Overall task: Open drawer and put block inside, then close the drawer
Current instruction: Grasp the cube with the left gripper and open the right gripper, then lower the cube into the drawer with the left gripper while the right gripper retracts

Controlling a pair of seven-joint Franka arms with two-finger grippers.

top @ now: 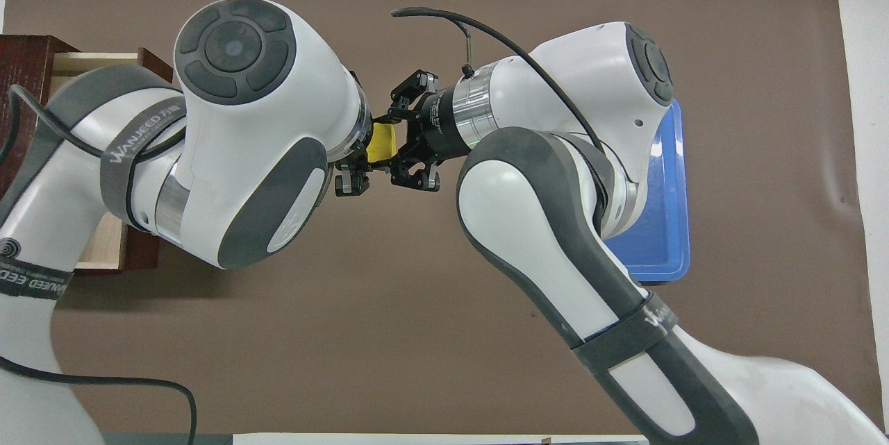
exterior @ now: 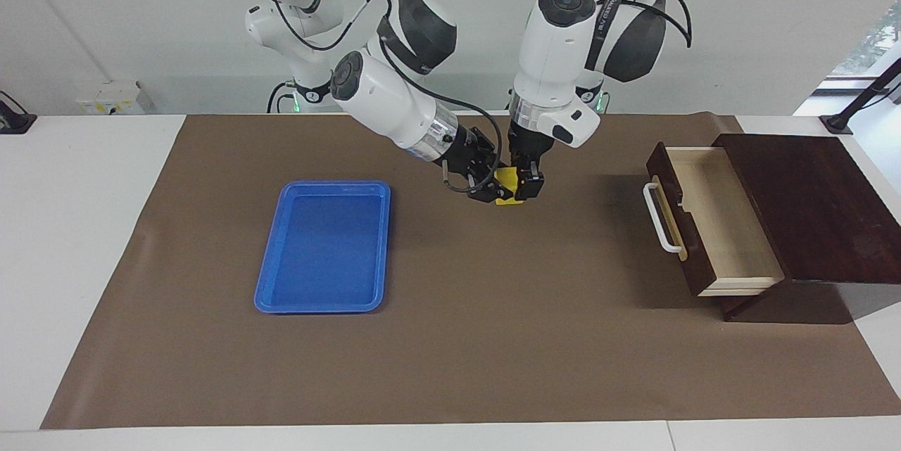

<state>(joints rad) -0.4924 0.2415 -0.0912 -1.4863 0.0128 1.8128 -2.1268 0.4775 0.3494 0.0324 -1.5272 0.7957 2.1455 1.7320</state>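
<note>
The yellow block (exterior: 507, 191) is held between my two grippers over the middle of the brown mat; it also shows in the overhead view (top: 380, 143). My right gripper (exterior: 494, 189) reaches in sideways and is shut on the block. My left gripper (exterior: 526, 187) points straight down and is right against the block from the other flank. The dark brown drawer (exterior: 725, 219) stands pulled open at the left arm's end of the table, its pale interior empty and its white handle (exterior: 662, 220) facing the middle. Its corner shows in the overhead view (top: 90, 60), mostly under my left arm.
A flat blue tray (exterior: 324, 247) lies empty on the mat toward the right arm's end; it shows partly under my right arm in the overhead view (top: 667, 223). The brown mat (exterior: 493, 338) covers most of the white table.
</note>
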